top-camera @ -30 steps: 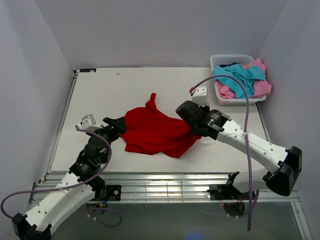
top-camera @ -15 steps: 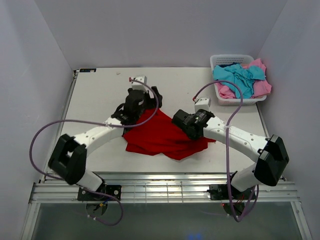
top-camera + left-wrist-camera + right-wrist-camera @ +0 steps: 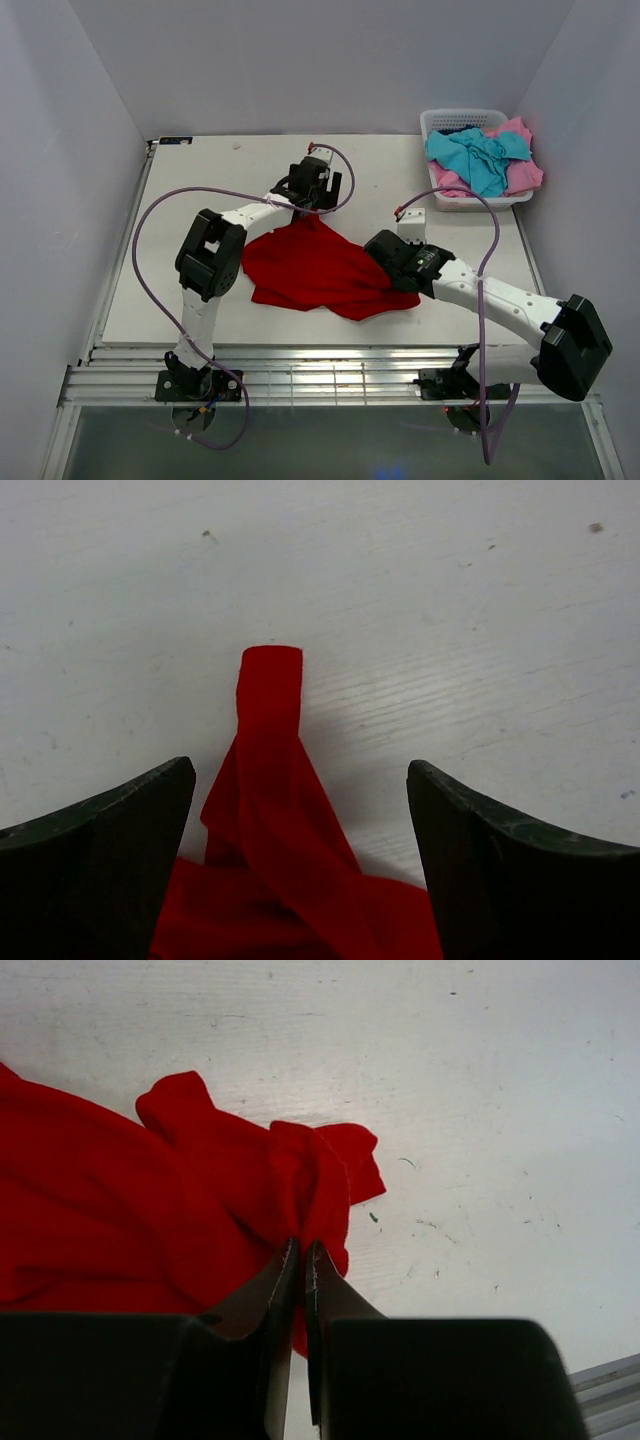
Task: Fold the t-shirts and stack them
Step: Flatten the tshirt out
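On the table [image 3: 200, 190], mid-area, red t-shirt [image 3: 315, 268] is lying crumpled and unfolded, bunched in loose folds, with one narrow twisted strip poking toward the far side. Left gripper [image 3: 308, 203] is hanging over that strip's end, jaws spread wide and gripping nothing.

Left wrist view: left gripper [image 3: 300, 770] is straddling the strip of the red t-shirt [image 3: 270, 810], one jaw on each side, neither jaw touching cloth as far as visible. Strip's tip is lying flat on the white table [image 3: 480, 600] just beyond the jaws.

Right gripper [image 3: 381, 272] is sitting at the red shirt's right edge, arm reaching in from the right.

Right wrist view: right gripper [image 3: 302, 1252] is clamping tight on a raised fold of the red t-shirt [image 3: 130, 1210], jaws nearly meeting with red cloth pinched between them. A small flap is sticking out past the fold onto the bare table [image 3: 500, 1090]. Whether the pinched fold is lifting off the surface, cannot tell.

At the far right corner, white lattice basket [image 3: 445, 120] is holding a turquoise t-shirt [image 3: 478, 156] heaped over a pink t-shirt [image 3: 522, 176], both crumpled. Pink one is spilling over the basket's right rim. Basket is sitting well apart from the red shirt.
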You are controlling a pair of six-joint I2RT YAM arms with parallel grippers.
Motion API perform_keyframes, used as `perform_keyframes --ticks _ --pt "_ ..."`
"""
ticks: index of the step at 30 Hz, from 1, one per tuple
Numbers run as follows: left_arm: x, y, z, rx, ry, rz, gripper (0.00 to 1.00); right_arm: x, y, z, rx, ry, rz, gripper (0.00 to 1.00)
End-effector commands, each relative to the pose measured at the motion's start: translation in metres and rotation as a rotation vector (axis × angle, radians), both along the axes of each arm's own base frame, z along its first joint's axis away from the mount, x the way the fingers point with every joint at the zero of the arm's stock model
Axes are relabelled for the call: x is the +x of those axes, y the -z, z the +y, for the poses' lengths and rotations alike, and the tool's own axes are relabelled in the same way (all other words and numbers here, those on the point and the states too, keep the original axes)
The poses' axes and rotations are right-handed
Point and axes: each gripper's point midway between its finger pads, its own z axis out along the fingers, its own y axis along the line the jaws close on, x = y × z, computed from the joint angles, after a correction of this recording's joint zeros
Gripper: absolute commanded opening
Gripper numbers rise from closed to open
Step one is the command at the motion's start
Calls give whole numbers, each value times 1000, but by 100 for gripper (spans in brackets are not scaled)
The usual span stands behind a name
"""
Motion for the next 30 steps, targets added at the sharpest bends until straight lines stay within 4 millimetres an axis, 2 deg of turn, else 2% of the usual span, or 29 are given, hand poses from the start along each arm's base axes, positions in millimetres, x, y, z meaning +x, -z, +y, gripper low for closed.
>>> perform_keyframes --ticks 1,6,12,19,23,24,26,27,30 --pt "-1 -25 26 70 -79 -42 97 16 8 21 82 -44 -20 9" --pt "-2 -9 30 103 -85 -31 97 18 20 31 109 -71 1 10" --pt "6 4 26 109 -83 -37 93 18 26 29 97 -70 12 9" --pt "14 17 18 100 -69 -38 82 17 26 26 112 -65 8 9" --pt "18 23 14 102 -57 -38 68 16 25 24 118 -63 5 9" --pt "20 26 15 111 -61 -37 55 16 23 23 124 -63 0 9" --pt "21 25 17 116 -77 -46 38 16 23 21 122 -60 -2 9" --pt "21 25 20 120 -92 -50 21 15 22 20 125 -61 -4 10" --pt "23 11 31 130 -154 -89 9 16 22 17 120 -54 -3 10"
